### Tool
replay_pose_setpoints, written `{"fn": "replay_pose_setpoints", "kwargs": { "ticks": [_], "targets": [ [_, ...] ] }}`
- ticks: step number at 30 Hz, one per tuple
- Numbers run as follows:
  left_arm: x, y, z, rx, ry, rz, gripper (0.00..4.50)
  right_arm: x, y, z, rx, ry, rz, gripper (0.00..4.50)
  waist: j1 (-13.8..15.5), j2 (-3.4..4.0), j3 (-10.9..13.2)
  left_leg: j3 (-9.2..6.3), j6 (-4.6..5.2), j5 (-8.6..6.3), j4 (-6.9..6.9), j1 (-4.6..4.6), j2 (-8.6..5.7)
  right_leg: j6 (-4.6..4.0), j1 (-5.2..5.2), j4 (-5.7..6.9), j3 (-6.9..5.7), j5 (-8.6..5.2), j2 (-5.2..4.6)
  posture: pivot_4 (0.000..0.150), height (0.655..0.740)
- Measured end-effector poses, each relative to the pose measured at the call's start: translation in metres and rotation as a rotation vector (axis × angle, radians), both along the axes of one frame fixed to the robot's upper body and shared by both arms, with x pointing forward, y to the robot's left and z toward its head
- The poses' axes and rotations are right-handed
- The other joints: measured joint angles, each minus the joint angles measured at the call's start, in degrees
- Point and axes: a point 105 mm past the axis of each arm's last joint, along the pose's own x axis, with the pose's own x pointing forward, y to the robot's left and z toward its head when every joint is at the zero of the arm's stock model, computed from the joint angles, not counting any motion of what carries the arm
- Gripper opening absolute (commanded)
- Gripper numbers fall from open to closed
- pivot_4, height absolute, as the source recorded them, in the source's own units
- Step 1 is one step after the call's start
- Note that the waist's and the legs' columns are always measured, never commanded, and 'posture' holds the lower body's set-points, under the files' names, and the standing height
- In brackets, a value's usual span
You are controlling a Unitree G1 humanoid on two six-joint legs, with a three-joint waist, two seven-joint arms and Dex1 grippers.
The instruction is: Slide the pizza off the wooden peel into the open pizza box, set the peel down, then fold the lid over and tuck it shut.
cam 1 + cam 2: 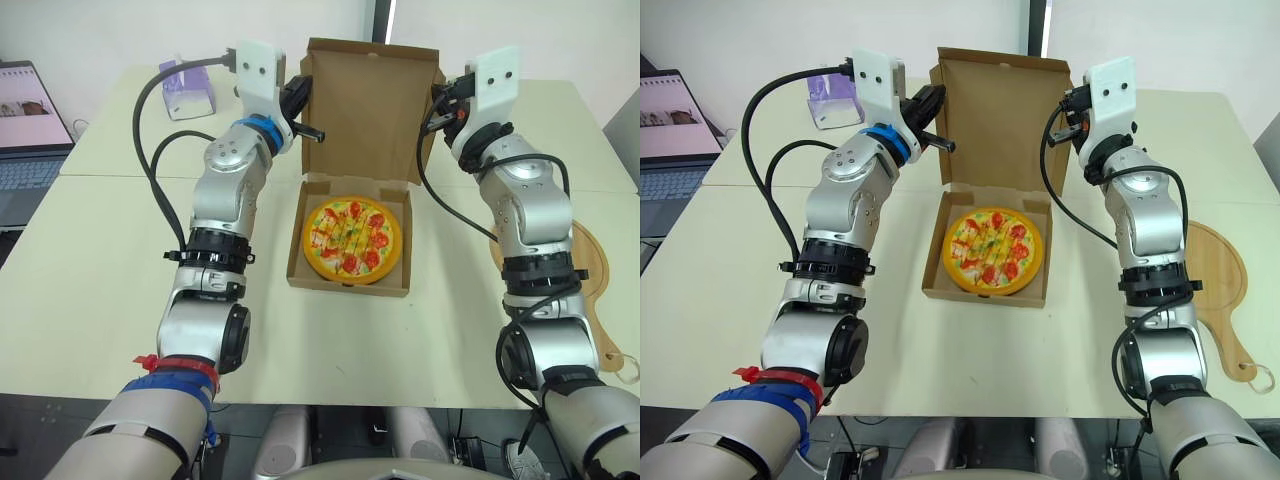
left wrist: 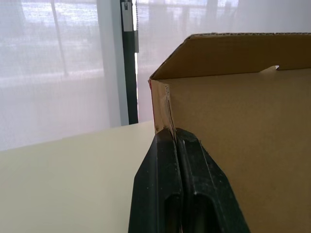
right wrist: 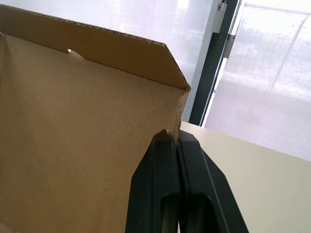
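**Lid fold pending: 2 grippers at the upright lid**

The pizza (image 1: 352, 238) is found lying flat in the tray of the box (image 1: 298, 262), which rests on the table (image 1: 100, 260). The peel (image 1: 590, 270) is laid on the table to the right, well apart from the box. The first 2 steps are judged complete; the fold and tuck are not yet done.

The lid (image 1: 365, 110) stands upright behind the tray. The left gripper (image 2: 174, 133) is placed at the lid's left side flap and the right gripper (image 3: 174, 135) at its right side flap. In both wrist views the fingers (image 2: 194, 184) are seen pressed together, with the corrugated flap edge running into the seam between them. Each pair is judged to be pinching the flap.

The lid is judged light and stiff across its panel, but easily creased at the hinge and flaps. A hold high on both side flaps is advised, so that the panel is brought over evenly. If 1 side is led, twisting is risked, and the front flap may be caught on the tray wall.
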Motion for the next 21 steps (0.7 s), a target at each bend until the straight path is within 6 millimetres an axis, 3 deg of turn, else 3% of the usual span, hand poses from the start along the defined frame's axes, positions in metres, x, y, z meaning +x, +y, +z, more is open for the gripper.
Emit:
{"fn": "replay_pose_setpoints", "kwargs": {
  "ticks": [7, 17, 21],
  "targets": [
    [0.002, 0.0, -0.009, 0.002, -0.003, -0.01, 0.0, 0.004, 0.0, -0.006, -0.001, -0.009, -0.005, 0.04, -0.3, 0.0, 0.0, 0.0, 0.0, 0.0, -0.01, -0.07, 0.01, 0.0, -0.08, 0.04, 0.03, 0.0, 0.0, 0.15, 0.74],
    [-0.019, 0.002, -0.006, -0.01, -0.024, 0.005, 0.0, -0.026, 0.021, 0.002, 0.004, -0.044, 0.003, 0.04, -0.44, 0.02, -0.02, -0.01, 0.0, 0.0, 0.01, -0.06, 0.02, 0.0, -0.11, 0.13, 0.06, 0.0, 0.0, 0.15, 0.74],
    [-0.027, 0.005, -0.017, -0.02, 0.001, 0.029, 0.0, -0.036, 0.029, -0.007, 0.001, -0.027, 0.005, 0.04, -0.42, 0.02, -0.03, -0.01, 0.0, 0.0, 0.03, -0.07, 0.01, 0.0, -0.1, 0.13, 0.07, 0.0, 0.0, 0.15, 0.74]
  ]
}}
